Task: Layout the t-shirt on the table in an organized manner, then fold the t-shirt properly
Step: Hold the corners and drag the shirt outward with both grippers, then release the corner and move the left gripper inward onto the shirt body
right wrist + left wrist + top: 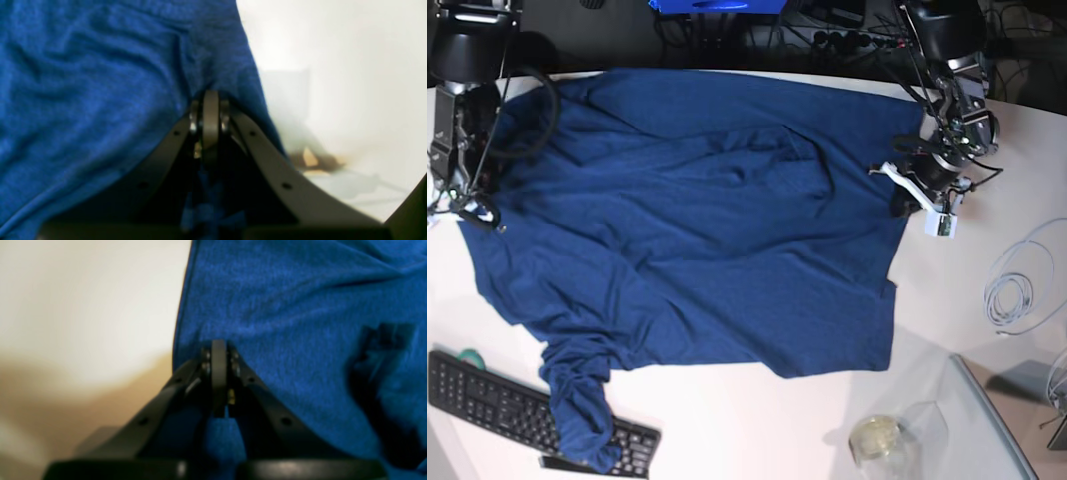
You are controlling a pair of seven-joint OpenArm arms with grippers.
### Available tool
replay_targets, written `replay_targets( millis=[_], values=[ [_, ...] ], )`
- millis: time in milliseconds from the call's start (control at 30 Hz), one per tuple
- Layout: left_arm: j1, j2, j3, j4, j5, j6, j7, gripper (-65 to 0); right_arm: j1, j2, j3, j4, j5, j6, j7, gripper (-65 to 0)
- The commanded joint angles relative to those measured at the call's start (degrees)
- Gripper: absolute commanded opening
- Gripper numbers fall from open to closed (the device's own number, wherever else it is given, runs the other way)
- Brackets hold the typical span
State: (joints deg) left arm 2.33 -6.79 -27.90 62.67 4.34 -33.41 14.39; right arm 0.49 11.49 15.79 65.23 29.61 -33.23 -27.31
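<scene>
The dark blue t-shirt [697, 220] lies spread and wrinkled over the white table [757, 430], one sleeve bunched at the lower left over the keyboard. In the base view my left gripper [903, 200] sits at the shirt's right edge. The left wrist view shows it [219, 346] shut, with blue cloth [293, 306] pinched at its tips near the hem. My right gripper [469, 205] is at the shirt's left edge. In the right wrist view it [210, 96] is shut on the cloth [100, 83] close to the border.
A black keyboard [487, 398] lies at the front left, partly under the sleeve. A glass jar [877, 438] and a grey glass-edged stand [1002, 430] sit at the front right. A coil of white cable [1017, 285] lies at the right. Cables crowd the back edge.
</scene>
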Motion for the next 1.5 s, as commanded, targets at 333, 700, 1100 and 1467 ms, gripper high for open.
replay_targets(
  millis=[333, 700, 1100, 1467],
  values=[
    [0.5, -0.3, -0.5, 1.5, -0.3, 0.0, 0.3, -65.0, -0.9, 1.6, 0.3, 1.6, 0.0, -0.5, 0.4, -65.0],
    [6.2, 1.5, -5.3, 17.5, -3.8, -0.2, 1.0, -65.0, -11.3, -0.8, 0.3, 24.1, 0.1, 3.4, 0.1, -65.0],
    [28.9, -0.6, -8.1, 29.4, -17.4, -6.6, -6.6, -65.0, -30.6, -3.5, -4.2, 37.3, -0.2, 14.6, 5.7, -65.0],
    [15.1, 2.9, 13.4, 35.4, 1.9, -4.0, 7.1, -65.0, -29.7, -3.5, -6.7, 36.4, -0.2, 14.6, 5.7, -65.0]
  ],
)
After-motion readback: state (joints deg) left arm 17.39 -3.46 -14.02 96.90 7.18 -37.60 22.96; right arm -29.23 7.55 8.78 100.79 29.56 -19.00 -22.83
